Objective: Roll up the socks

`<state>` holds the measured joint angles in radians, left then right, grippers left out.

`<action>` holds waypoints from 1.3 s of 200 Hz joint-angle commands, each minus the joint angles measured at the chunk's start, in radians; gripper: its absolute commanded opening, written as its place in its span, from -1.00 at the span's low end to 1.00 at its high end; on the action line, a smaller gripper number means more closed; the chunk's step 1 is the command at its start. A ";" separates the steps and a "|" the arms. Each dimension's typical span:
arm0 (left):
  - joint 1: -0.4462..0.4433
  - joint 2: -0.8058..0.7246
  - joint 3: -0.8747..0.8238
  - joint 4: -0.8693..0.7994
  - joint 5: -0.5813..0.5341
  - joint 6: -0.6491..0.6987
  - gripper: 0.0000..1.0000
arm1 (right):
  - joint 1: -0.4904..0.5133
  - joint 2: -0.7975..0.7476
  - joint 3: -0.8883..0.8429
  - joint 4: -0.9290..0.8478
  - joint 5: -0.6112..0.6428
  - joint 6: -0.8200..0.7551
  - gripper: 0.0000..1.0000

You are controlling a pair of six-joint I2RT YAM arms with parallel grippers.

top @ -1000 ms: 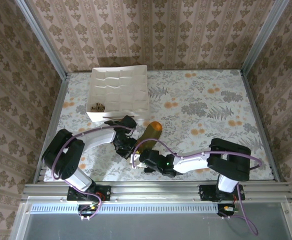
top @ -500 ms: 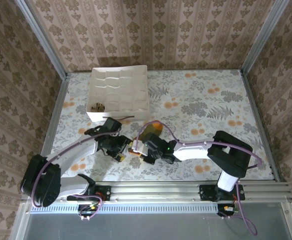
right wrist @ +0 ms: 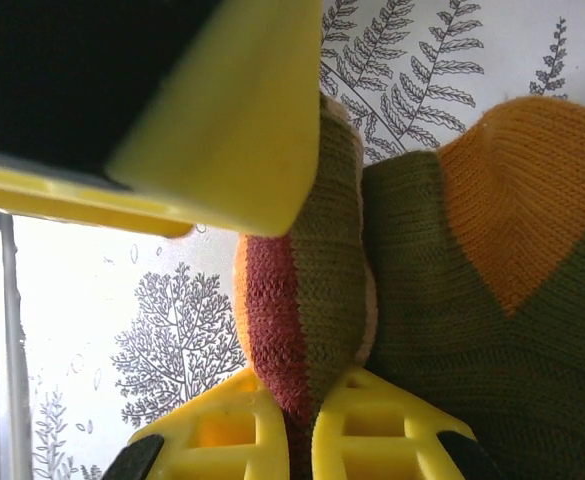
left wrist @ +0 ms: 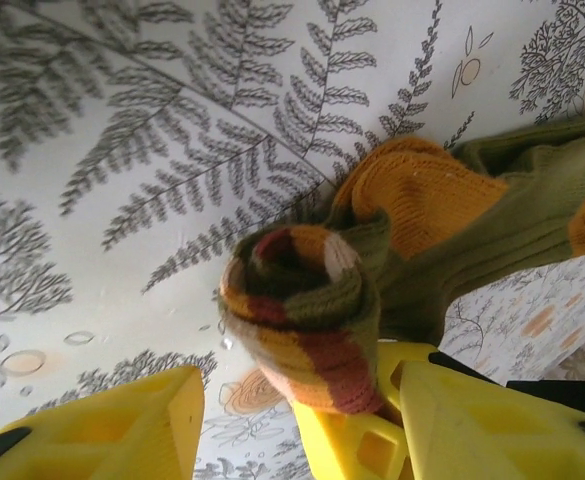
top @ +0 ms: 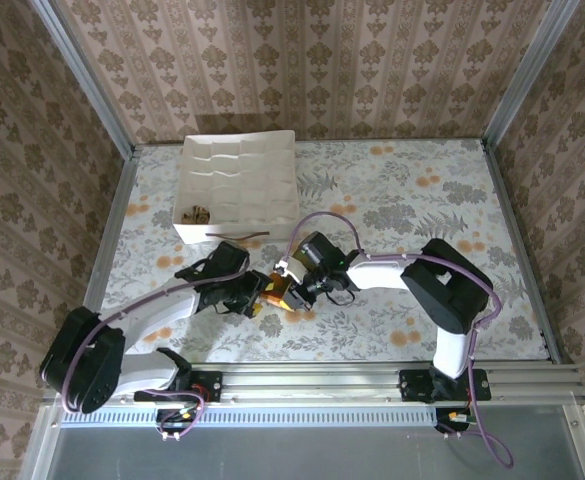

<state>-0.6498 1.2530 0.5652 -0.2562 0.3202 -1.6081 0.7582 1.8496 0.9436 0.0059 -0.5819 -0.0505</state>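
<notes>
Pinching tight, the right hand (right wrist: 297, 415) grips the olive sock (right wrist: 422, 260) by its rolled striped cuff (orange patch just beside it). The left hand (left wrist: 297, 385) stands parted around that roll, low over the table (top: 422, 200).

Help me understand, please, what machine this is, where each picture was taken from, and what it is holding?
These are two robot arms bolted side by side at the near edge of a table with a leafy-patterned cover. The wide picture comes from a fixed camera above and behind them. The two close-ups come from a camera on each wrist. On the table are a white gridded tray and an olive sock with orange patches, its striped cuff rolled up. The right pincer is shut on that roll. The left pincer stands open, a finger on either side of it.
</notes>
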 commanded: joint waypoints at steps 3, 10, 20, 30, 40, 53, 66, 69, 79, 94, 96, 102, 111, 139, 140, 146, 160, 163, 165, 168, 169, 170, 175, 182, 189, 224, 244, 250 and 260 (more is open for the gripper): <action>-0.008 0.044 -0.012 0.065 -0.009 -0.024 0.01 | -0.026 0.079 -0.035 -0.167 0.027 0.047 -1.00; -0.010 0.052 -0.009 0.066 -0.012 -0.024 -0.01 | -0.031 0.079 -0.041 -0.164 0.025 0.050 -1.00; -0.010 0.063 -0.007 0.074 -0.018 -0.022 -0.02 | -0.039 0.079 -0.048 -0.161 0.016 0.052 -1.00; -0.010 0.077 -0.006 0.089 -0.021 -0.019 -0.02 | -0.048 0.081 -0.054 -0.154 0.008 0.057 -1.00; -0.010 0.097 -0.002 0.107 -0.020 -0.013 -0.02 | -0.055 0.085 -0.059 -0.149 -0.004 0.062 -1.00; -0.010 0.133 0.008 0.115 -0.013 0.001 -0.03 | -0.062 0.096 -0.057 -0.146 -0.017 0.068 -1.00; -0.015 0.167 0.012 0.120 -0.006 0.009 -0.06 | -0.072 0.108 -0.053 -0.149 -0.023 0.070 -1.00; -0.017 0.174 0.012 0.118 -0.005 0.010 -0.07 | -0.073 0.110 -0.052 -0.149 -0.022 0.072 -1.00; -0.023 0.192 0.011 0.101 0.000 0.010 -0.15 | -0.078 0.114 -0.049 -0.150 -0.023 0.071 -1.00; -0.028 0.218 0.006 0.042 0.013 0.003 -0.42 | -0.082 0.116 -0.043 -0.153 -0.016 0.060 -1.00; -0.029 0.221 0.006 0.035 0.015 0.002 -0.47 | -0.082 0.116 -0.042 -0.153 -0.013 0.056 -1.00; -0.031 0.229 0.001 0.012 0.024 -0.006 -0.62 | -0.083 0.111 -0.039 -0.155 -0.008 0.047 -1.00; -0.033 0.234 0.002 -0.039 0.035 -0.014 -0.95 | -0.079 0.100 -0.038 -0.156 -0.004 0.023 -1.00; -0.045 0.221 0.031 -0.220 0.045 -0.051 -1.00 | -0.019 -0.078 -0.119 -0.033 0.100 -0.075 -0.53; -0.045 0.220 0.033 -0.226 0.045 -0.051 -1.00 | -0.015 -0.091 -0.127 -0.024 0.114 -0.079 -0.51; -0.044 0.219 0.047 -0.265 0.043 -0.055 -1.00 | 0.013 -0.165 -0.180 0.045 0.195 -0.106 -0.40; -0.044 0.221 0.091 -0.352 0.035 -0.053 -1.00 | 0.088 -0.320 -0.304 0.214 0.385 -0.173 -0.11; -0.044 0.224 0.102 -0.368 0.032 -0.051 -1.00 | 0.101 -0.345 -0.319 0.233 0.416 -0.185 -0.07; -0.044 0.224 0.108 -0.376 0.029 -0.048 -1.00 | 0.109 -0.355 -0.326 0.240 0.435 -0.192 -0.06; -0.045 0.227 0.117 -0.389 0.025 -0.045 -1.00 | 0.122 -0.375 -0.333 0.243 0.458 -0.200 -0.05; -0.046 0.227 0.120 -0.393 0.024 -0.045 -1.00 | 0.126 -0.380 -0.334 0.243 0.464 -0.203 -0.04; -0.046 0.229 0.124 -0.397 0.023 -0.044 -1.00 | 0.129 -0.386 -0.334 0.240 0.472 -0.206 -0.04; -0.047 0.234 0.138 -0.416 0.021 -0.040 -1.00 | 0.151 -0.406 -0.331 0.226 0.505 -0.213 -0.02; -0.046 0.241 0.156 -0.429 0.020 -0.035 -1.00 | 0.184 -0.424 -0.323 0.201 0.558 -0.228 0.00; -0.047 0.249 0.165 -0.434 0.020 -0.031 -1.00 | 0.222 -0.434 -0.320 0.186 0.600 -0.255 0.02; -0.044 0.295 0.194 -0.441 0.029 -0.009 -1.00 | 0.400 -0.374 -0.289 0.169 0.785 -0.392 0.05; -0.044 0.317 0.207 -0.436 0.034 0.006 -1.00 | 0.445 -0.316 -0.254 0.181 0.847 -0.450 0.05; -0.045 0.321 0.211 -0.435 0.035 0.012 -1.00 | 0.454 -0.299 -0.243 0.188 0.870 -0.464 0.05; -0.045 0.327 0.217 -0.435 0.036 0.019 -1.00 | 0.462 -0.271 -0.223 0.194 0.900 -0.495 0.05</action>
<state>-0.6922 1.5368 0.7876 -0.5842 0.3775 -1.6203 1.2022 1.5253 0.6655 0.1776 0.1528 -0.4282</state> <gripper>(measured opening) 0.088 0.525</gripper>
